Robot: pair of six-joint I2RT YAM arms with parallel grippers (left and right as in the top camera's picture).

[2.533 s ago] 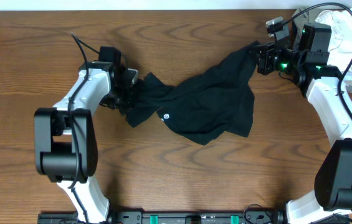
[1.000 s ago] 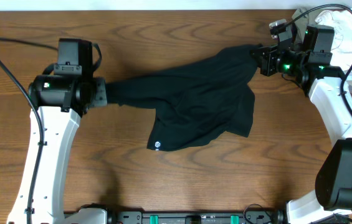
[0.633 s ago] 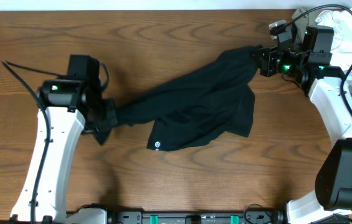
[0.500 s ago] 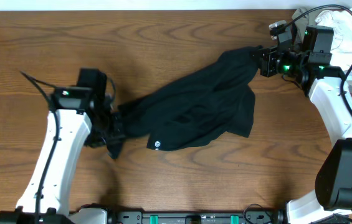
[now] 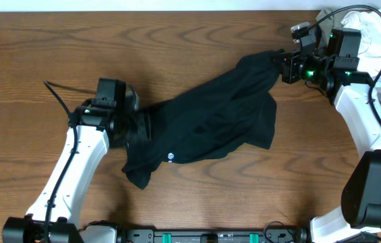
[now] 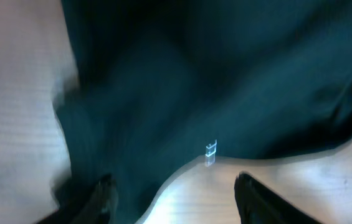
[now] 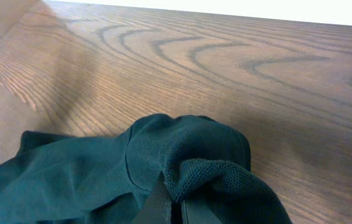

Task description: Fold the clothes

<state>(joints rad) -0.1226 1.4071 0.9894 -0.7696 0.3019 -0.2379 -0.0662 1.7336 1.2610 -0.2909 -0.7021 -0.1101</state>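
trailing from right claw (image 5: pixel 285 68): black t-shirt (image 5: pixel 217 115)

Crumpled black t-shirt (image 5: pixel 210 115) on wooden table (image 5: pixel 177 40)

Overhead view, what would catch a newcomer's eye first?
A black t-shirt sprawls crumpled across the middle of the wooden table, its small white logo near the lower left edge. The right gripper pinches its top right corner, while the left gripper sits open at its left end.
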